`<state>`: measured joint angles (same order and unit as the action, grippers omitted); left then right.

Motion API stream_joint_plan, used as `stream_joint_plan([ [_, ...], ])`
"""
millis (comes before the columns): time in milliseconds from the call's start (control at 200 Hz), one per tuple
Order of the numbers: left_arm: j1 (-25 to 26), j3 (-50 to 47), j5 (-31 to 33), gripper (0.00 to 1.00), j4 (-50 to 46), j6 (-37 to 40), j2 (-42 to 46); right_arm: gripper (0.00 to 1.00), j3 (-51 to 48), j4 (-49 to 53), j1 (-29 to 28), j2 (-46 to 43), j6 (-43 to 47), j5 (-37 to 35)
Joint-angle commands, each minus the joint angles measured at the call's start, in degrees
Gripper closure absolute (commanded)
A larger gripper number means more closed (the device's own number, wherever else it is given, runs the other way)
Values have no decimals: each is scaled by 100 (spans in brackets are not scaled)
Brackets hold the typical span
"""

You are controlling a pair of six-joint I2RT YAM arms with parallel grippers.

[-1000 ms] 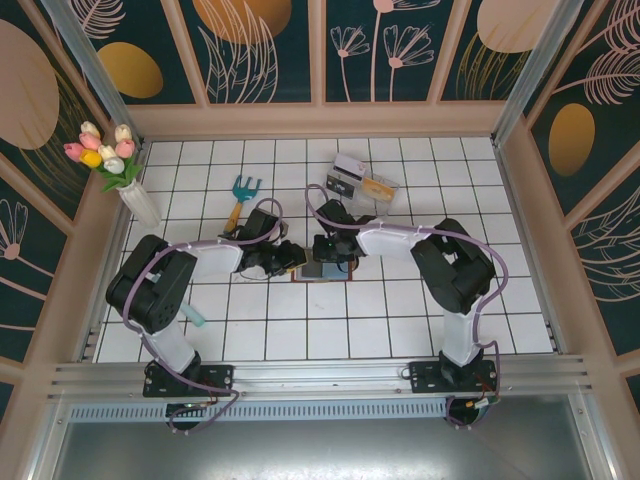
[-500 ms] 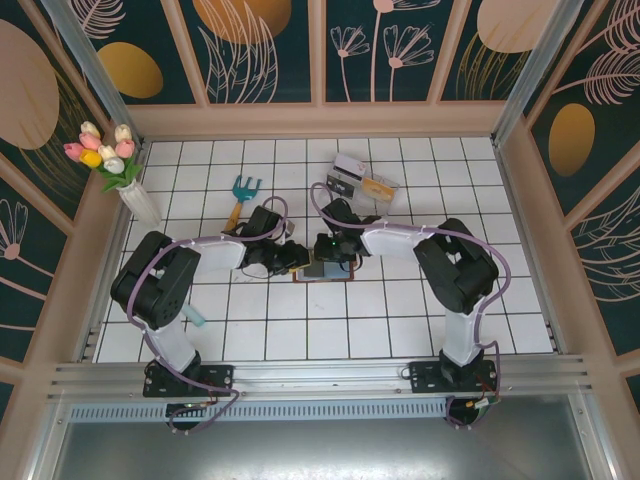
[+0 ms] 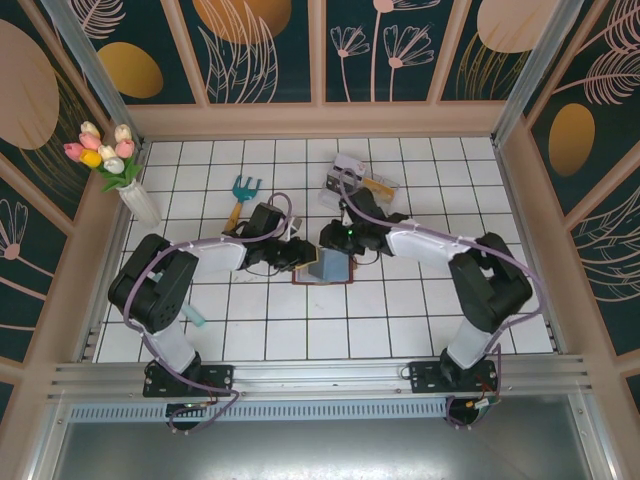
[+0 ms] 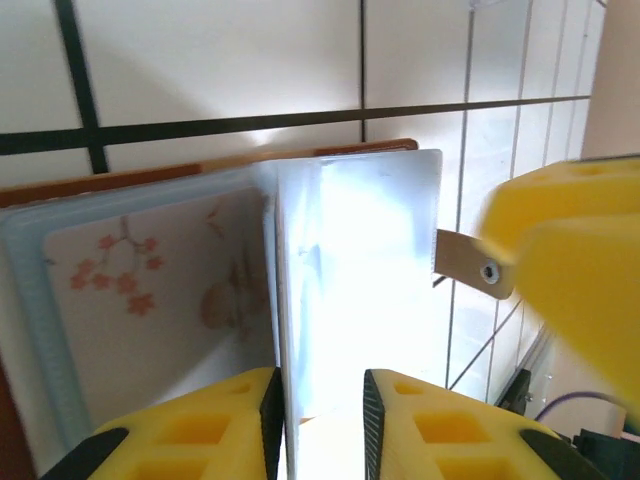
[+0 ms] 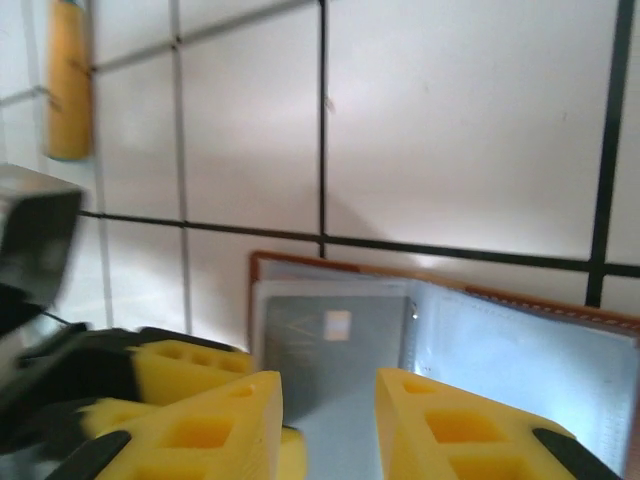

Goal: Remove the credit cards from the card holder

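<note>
A white tiled counter (image 3: pixel 400 320) carries a white vase of pastel tulips (image 3: pixel 140 205) at the far left. Further back are a teal-headed garden fork with an orange wooden handle (image 3: pixel 240 197) and a clear plastic box (image 3: pixel 360 180) holding a few small items. Both arms crowd in over the middle, partly covering a small reddish-brown leather card holder (image 3: pixel 322 272) that lies open there. One of its blue-grey pockets holds a pale credit card printed with pink blossoms (image 4: pixel 150 290). Another holds a dark grey credit card with a small gold chip (image 5: pixel 330 345). A pocket leaf (image 4: pixel 360 250) stands upright between the yellow fingers of the left end effector (image 4: pixel 322 420); they do not clench it yet. The right end effector (image 5: pixel 330 430) hovers over the dark card, fingers parted, grasping nothing.
</note>
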<state>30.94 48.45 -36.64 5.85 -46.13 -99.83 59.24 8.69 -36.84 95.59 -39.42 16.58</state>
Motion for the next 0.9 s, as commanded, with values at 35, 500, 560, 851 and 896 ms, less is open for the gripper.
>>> stream_joint_plan([
  [35, 89, 116, -316, 68, 373, -125, 131, 67, -267, -256, 200, -598, -252, -158],
  [500, 311, 447, -374, 66, 340, -88, -63, 66, -597, -343, 432, -1128, -293, -313],
  [560, 340, 441, -411, 65, 406, -112, -111, 66, -594, -344, 441, -1122, -286, -318],
  [851, 533, 580, -336, 65, 364, -181, -417, 66, -648, -343, 468, -1241, -285, -383],
  [896, 528, 570, -219, 66, 347, -220, -368, 67, -646, -342, 467, -1251, -276, -363],
])
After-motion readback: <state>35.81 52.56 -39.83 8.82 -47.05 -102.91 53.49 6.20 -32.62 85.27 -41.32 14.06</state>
